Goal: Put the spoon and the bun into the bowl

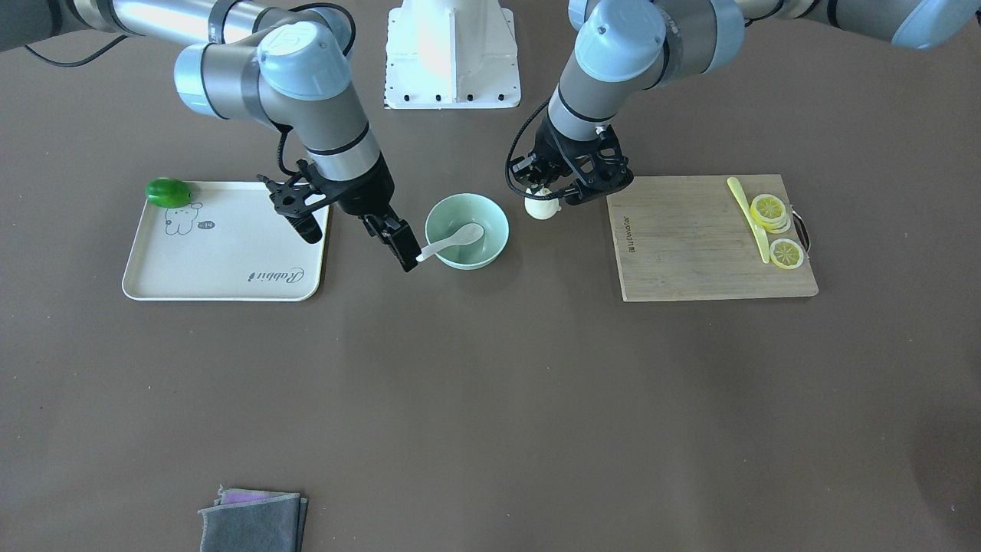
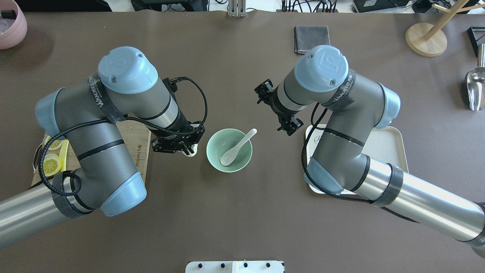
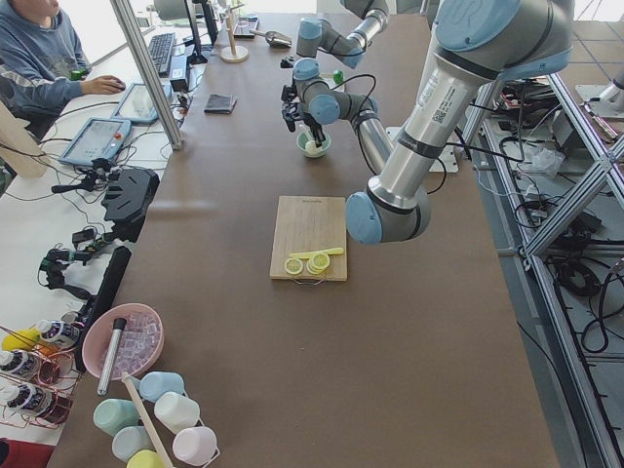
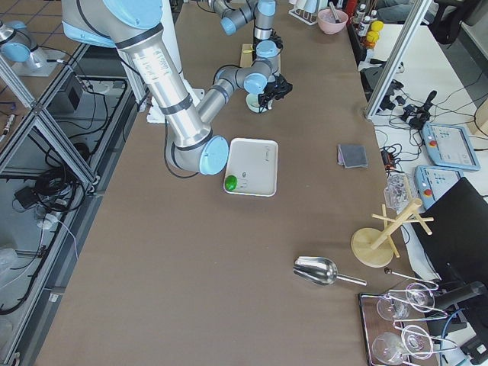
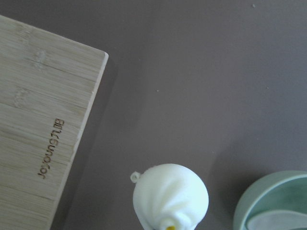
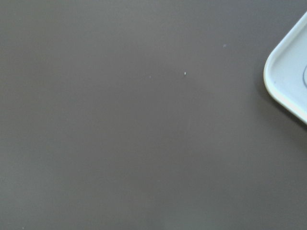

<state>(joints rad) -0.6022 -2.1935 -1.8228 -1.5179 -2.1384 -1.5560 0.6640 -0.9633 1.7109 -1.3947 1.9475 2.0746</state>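
Bowl (image 1: 448, 211): you'll find it midway between the tabletop's two ends, nearer the robot's edge than yours.
Right pincer (image 1: 360, 249): spread wide and holding nothing. Both fingers stand clear of the spoon's handle.
Left pincer (image 1: 553, 197): drawn in over the top of the bun and, by the look of it, gripping it. These views don't show whether the bun is clear of the tabletop.
Spoon (image 1: 450, 242): in the bowl, with the scoop inside and the handle leaning out over the rim. Its long axis runs slantwise, the handle pointing toward your edge and the robot's right end.
Bun (image 1: 542, 207): outside the bowl, just beside its wall on the side toward the robot's left end.
Bearing: from the left pincer the bowl lies toward the robot's right end, close by. The left arm is the nearer one to the bun.
Step, as I judge it: the spoon is done and the bun is left. You'd want the bun lifted over the rim and let go beside the scoop.
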